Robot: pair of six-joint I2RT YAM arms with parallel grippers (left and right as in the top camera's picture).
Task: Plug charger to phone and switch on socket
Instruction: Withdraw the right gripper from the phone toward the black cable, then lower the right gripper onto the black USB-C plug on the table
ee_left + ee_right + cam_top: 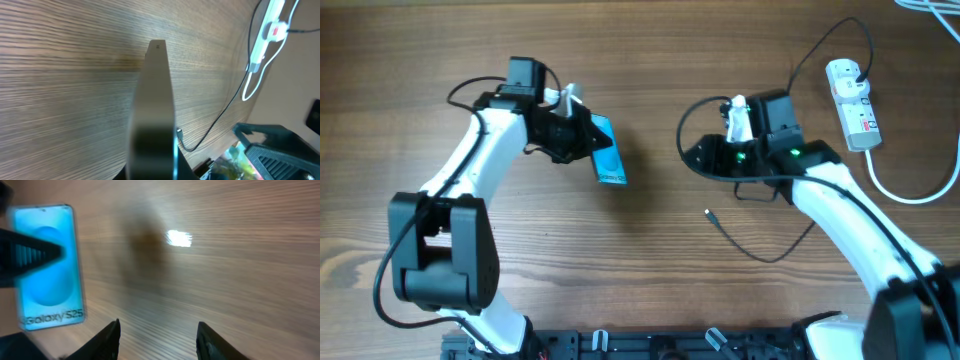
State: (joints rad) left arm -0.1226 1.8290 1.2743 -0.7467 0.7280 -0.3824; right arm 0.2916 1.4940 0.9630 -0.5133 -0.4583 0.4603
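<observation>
Nearest the bases: charger (708, 213), loose on the counter (650, 280), right of the phone (607, 152) and nearer the bases, tip end closest to the phone. Thin black cable, limp, curling away rightward under the right arm. Small dark tip, too small for reading its orientation. Counter of matt wood, fine straight grain.

Level with the phone: left claw (582, 140) clenched on the phone, held tilted on edge, seemingly off the counter, screen turned toward the right arm. Flat slab, glossy teal-blue screen with "Galaxy S25" lettering, smooth silver rim. Right claw (157, 340) right of the phone, released, nothing between the fingers, well apart from the charger tip.

Farthest: socket (851, 105), far right of the phone, toward the back of the counter. White plastic bar, rounded end, red-marked switches, thick white cord (910, 195) looping off to the right. Switch position not readable.

Judged step: pick-up of the charger tip, not yet begun.

Risks from here:
- Slip or twist of the phone in a clench on smooth glass and metal, under push from the plug.
- Missed grasp on the tip: tiny, low on the wood, easily nudged away by one finger.
- Drag from the limp cable, snagging on the right arm, pulling the tip off line.
- Plug misaligned with the port, scraping the rim.
</observation>
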